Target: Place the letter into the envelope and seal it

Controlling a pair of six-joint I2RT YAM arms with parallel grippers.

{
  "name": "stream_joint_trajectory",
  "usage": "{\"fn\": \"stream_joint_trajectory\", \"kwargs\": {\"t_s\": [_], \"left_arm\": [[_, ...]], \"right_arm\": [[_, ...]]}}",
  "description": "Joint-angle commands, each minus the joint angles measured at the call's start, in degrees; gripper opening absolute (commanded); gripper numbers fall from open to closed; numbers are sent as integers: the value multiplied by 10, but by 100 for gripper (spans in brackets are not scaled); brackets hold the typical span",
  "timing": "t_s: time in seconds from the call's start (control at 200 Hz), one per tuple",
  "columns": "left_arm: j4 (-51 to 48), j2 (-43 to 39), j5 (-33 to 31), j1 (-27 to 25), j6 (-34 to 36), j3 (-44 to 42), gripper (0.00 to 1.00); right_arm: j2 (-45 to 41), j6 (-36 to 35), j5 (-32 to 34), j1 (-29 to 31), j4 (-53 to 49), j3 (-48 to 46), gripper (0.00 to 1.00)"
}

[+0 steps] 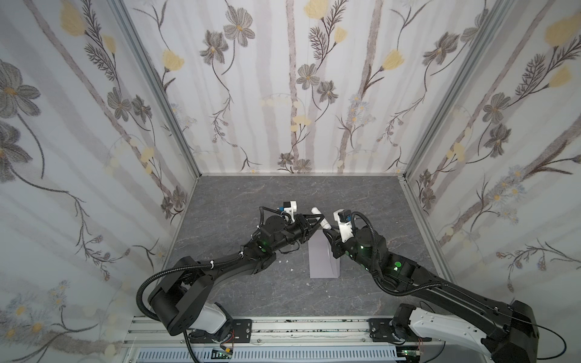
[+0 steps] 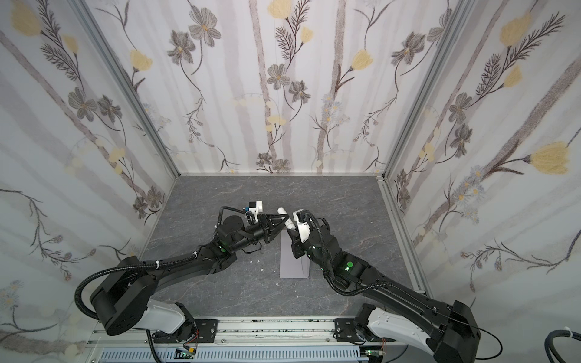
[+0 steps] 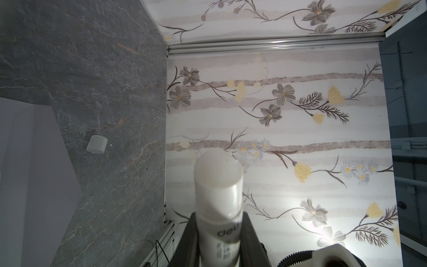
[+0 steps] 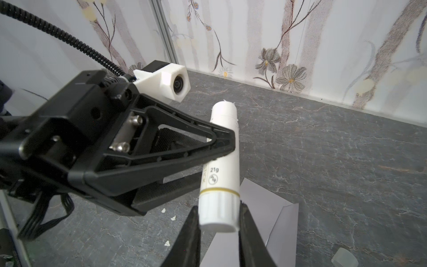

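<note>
A white glue stick hangs uncapped above the table, between both arms. My left gripper is shut on the middle of its tube. My right gripper is shut on its ribbed bottom end, both fingers touching it. The grey-lavender envelope lies flat on the table just below and nearer than the stick, its flap unfolded to one side. The letter does not show in any view.
The glue stick's translucent cap lies on the dark stone table, beside the envelope. Small white crumbs are scattered left of the envelope. Flowered walls close in the back and both sides.
</note>
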Motion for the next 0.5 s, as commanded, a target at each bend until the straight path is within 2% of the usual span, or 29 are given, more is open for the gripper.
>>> {"fn": "stream_joint_trajectory", "kwargs": {"t_s": [0.0,0.265,0.495], "left_arm": [[-14,2,8,-4,16,-1,0],[-11,-1,-5,-8,23,-6,0],[-2,-4,-11,-10,30,-11,0]], "right_arm": [[-1,87,-70,-21,71,-1,19],[-5,243,-178,-86,150,-33,19],[1,367,-216,-111,213,-67,19]]}}
